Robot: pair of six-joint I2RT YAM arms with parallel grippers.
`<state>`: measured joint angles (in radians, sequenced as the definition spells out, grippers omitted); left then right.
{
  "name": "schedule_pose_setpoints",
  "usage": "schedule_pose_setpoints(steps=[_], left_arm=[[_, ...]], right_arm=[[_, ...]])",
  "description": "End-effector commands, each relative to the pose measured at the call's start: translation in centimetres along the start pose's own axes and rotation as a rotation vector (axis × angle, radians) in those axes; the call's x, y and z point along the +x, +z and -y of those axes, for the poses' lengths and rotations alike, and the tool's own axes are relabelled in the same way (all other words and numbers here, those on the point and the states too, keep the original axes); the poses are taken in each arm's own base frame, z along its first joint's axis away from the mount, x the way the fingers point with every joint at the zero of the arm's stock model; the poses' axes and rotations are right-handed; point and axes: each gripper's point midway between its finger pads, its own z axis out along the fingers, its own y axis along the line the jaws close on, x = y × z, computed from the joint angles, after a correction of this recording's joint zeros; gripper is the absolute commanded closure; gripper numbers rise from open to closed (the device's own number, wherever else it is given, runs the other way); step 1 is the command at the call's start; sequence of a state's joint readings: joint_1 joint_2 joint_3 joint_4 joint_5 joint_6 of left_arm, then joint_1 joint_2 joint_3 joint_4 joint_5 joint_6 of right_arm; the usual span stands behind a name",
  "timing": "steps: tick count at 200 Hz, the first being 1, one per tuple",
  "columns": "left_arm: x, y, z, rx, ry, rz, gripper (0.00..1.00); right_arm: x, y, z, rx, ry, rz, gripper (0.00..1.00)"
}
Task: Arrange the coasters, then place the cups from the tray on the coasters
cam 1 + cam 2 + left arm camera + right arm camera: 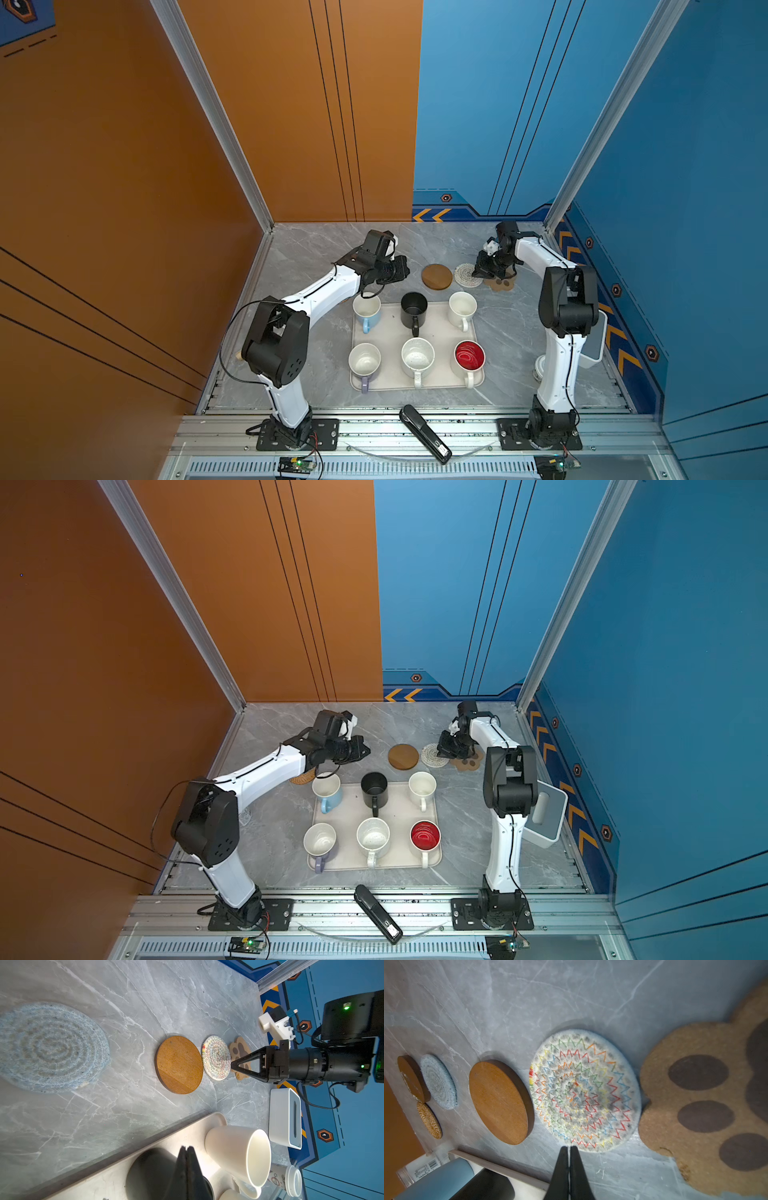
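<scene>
Nudging the whitish mat [584,1093] with pinched tips could slide it onto the wooden disc [500,1101] on one side or the paw mat [695,1095] on the other. All three lie edge to edge in a row behind the tray [440,332], and mugs set that close would likely bump. Three more mats lie apart near the left arm: a grey-blue one [47,1047], a second wooden disc [413,1078] and a rattan one [303,777]. All six cups [417,357] stand on the tray. The right gripper [569,1148] is clenched and empty, its tips at the whitish mat's rim; contact is unclear. The left gripper [187,1148] is also clenched and empty, hanging near the black mug [413,307].
</scene>
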<state>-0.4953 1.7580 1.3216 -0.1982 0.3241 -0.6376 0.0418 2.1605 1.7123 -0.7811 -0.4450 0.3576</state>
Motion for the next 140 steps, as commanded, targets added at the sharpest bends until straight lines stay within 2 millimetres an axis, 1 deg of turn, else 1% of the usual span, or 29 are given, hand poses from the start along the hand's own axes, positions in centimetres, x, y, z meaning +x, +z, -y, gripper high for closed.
schedule_pose_setpoints(steps=[1, 35, 82, 140], left_arm=[[-0.6, -0.7, 1.7, 0.051, 0.019, 0.064, 1.0], [0.2, -0.4, 2.2, 0.078, 0.017, 0.058, 1.0], [0.6, 0.2, 2.8, 0.113, 0.008, 0.046, 1.0], [0.5, -0.2, 4.1, 0.145, 0.017, 0.044, 1.0]], right_arm=[[-0.2, 0.8, -0.2, 0.047, 0.007, 0.013, 1.0], [0.6, 1.9, 0.3, 0.086, 0.02, -0.007, 1.0], [1.9, 1.8, 1.7, 0.145, 0.033, -0.015, 1.0], [2.5, 2.3, 1.8, 0.139, 0.03, -0.019, 1.0]])
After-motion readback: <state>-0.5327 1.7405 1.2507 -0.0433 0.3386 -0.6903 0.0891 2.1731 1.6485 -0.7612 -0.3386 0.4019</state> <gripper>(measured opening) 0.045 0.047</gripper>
